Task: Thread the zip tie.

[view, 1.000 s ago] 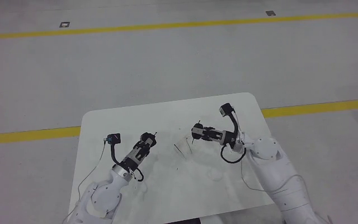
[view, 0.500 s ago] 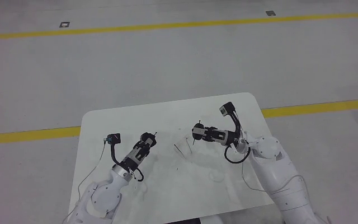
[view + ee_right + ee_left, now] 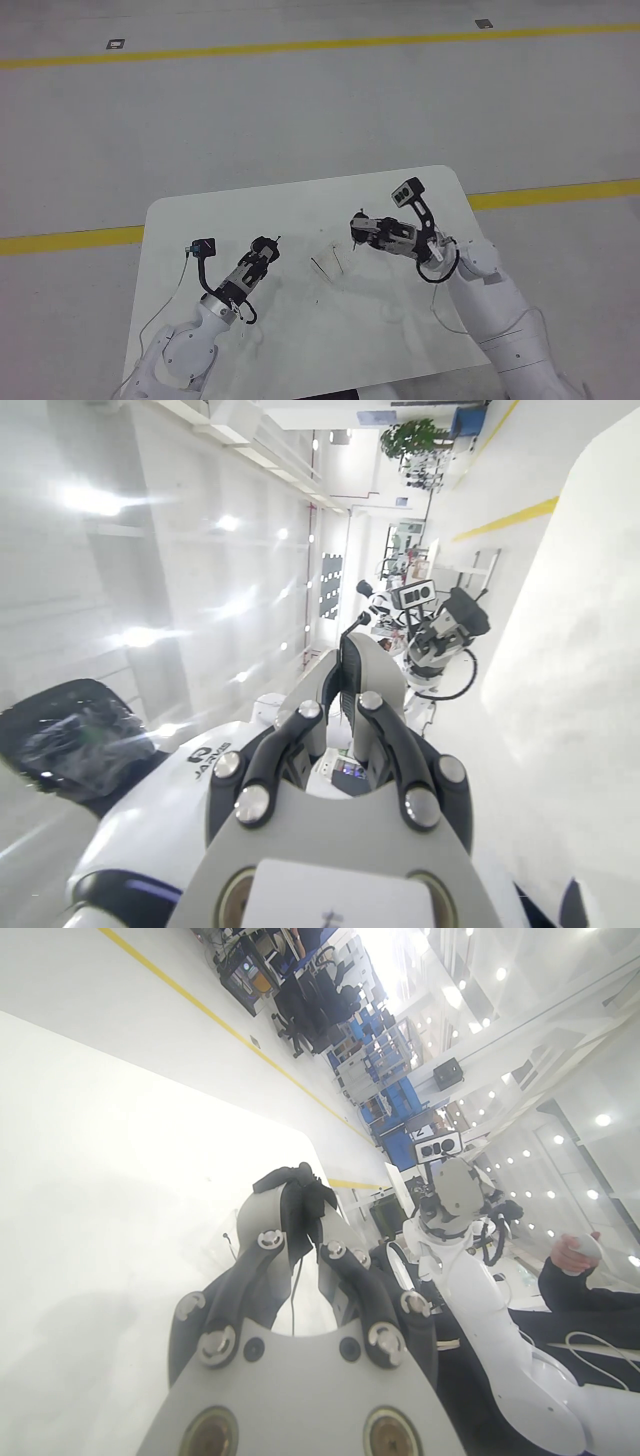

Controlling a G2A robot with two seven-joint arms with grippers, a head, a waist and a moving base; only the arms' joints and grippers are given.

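My left gripper [image 3: 268, 243] is held level well above the white table [image 3: 230, 215], left of the middle. Its fingers [image 3: 280, 1208] are shut on a thin black zip tie [image 3: 294, 1288], which runs back between them in the left wrist view. My right gripper [image 3: 356, 222] is held above the table right of the middle, facing the left one across a gap. Its jaws are shut too, and a thin black strip of zip tie [image 3: 352, 627] sticks out past the tips. In the right wrist view the left arm's gripper [image 3: 440, 630] shows farther off.
Two thin dark strands [image 3: 318, 265] lie on the table between the grippers; they look like loose zip ties. The table's rounded far corner [image 3: 450, 180] is close behind the right arm. A grey floor with yellow lines surrounds the table.
My right gripper has drifted a little up and away from the left one, and its wrist has turned. The left arm has kept still.
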